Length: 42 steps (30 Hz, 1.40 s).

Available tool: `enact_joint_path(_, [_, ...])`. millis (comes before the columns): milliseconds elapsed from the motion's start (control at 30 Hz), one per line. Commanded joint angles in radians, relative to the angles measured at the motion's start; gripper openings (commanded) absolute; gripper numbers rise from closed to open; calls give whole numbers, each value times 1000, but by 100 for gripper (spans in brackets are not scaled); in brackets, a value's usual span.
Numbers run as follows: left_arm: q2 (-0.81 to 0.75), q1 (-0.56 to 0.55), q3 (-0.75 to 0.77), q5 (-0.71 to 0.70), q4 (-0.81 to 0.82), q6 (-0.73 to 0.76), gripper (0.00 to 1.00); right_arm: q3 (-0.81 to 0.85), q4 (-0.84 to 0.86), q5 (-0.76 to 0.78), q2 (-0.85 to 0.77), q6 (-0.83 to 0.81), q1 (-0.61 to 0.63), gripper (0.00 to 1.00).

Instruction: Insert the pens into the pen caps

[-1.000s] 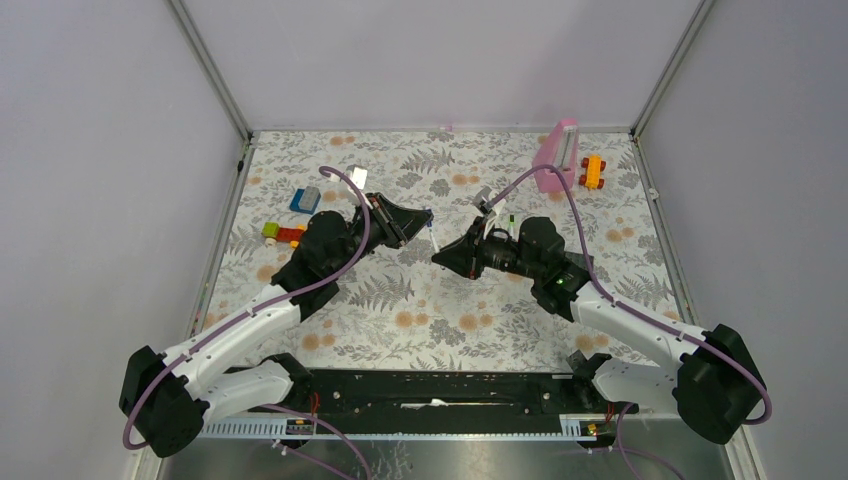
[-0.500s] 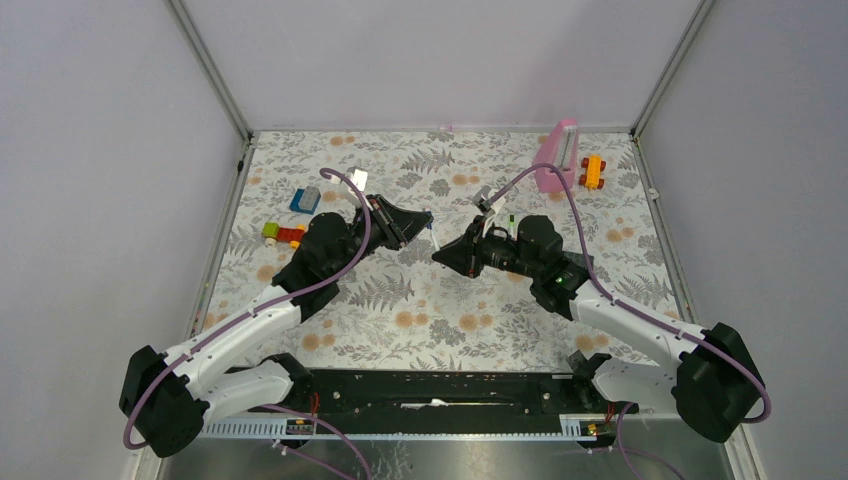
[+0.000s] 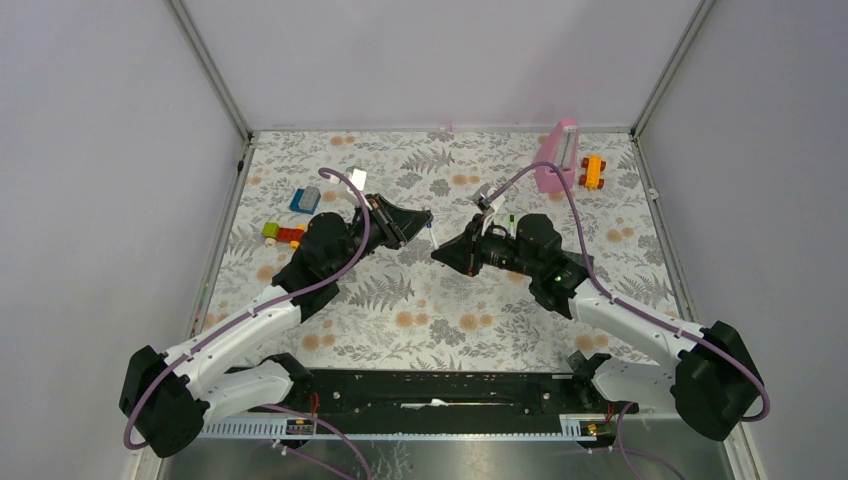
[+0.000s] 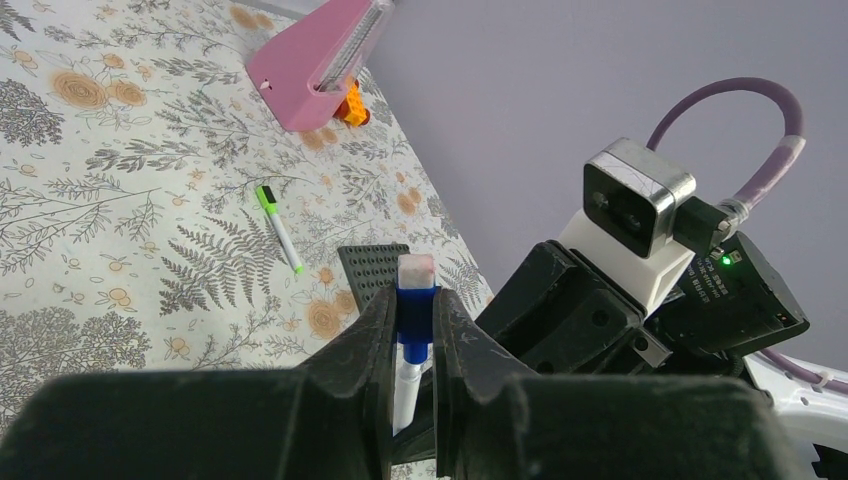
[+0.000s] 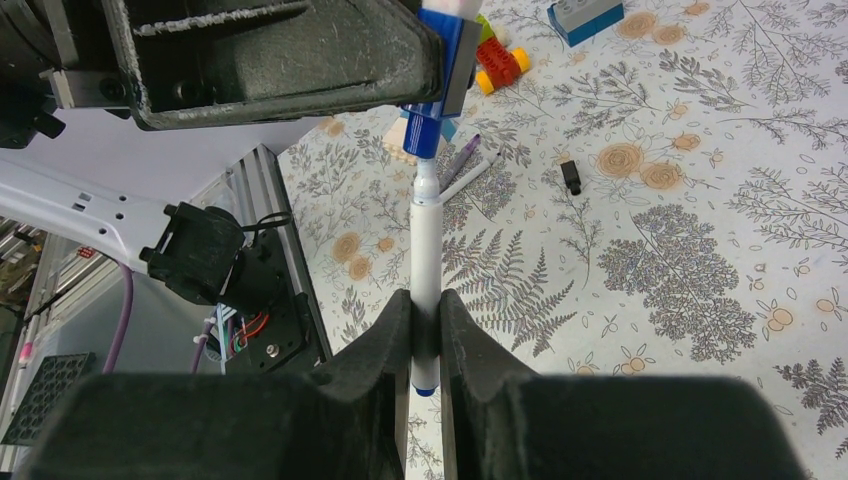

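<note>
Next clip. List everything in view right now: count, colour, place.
Floral cloth: 1, covers table.
Blue tube-shaped plastic pen cap: 1, in left gripper.
Thin white-barrelled marker pen: 1, in right gripper, tip at cap's mouth.
Green-capped white pen: 1, on cloth.
Small black cap: 1, on cloth.
Loose white pen: 1, near black cap.
Toy bricks: blue-grey and red-yellow at left, orange at right.
Pink box: 1, far right.
Grippers: 2, black, both shut.

blue cap, white pen, grey fern-and-flower table, pink box
</note>
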Motion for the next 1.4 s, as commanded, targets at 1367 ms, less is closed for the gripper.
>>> enact_joint_path(1367, [-36, 4, -29, 34, 72, -14, 0, 68, 113, 45, 23, 69, 12, 0])
